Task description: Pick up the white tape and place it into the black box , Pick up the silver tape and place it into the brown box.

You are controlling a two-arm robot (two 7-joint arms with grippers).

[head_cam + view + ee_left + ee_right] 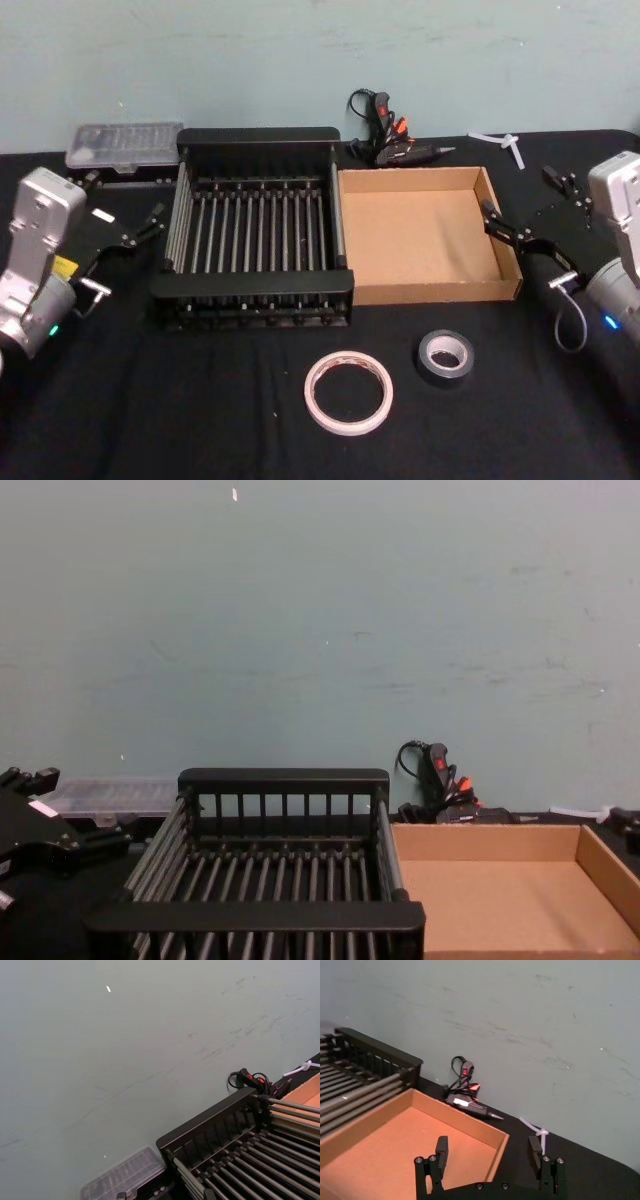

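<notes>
While both arms hang at the tabletop's (120, 420) edges, nothing is held; the left gripper (140, 228) sits just left of the black box (255, 215) with its jaws spread wide; the right gripper (520, 240) hovers at the right wall of the brown box (425, 235), jaws likewise wide apart; the two boxes stand side by side, touching; the white tape (348, 391) lies flat near the front, the silver tape (446, 355) just to its right, both outside the boxes.

Scuffed pale teal wall (320, 610) behind
</notes>
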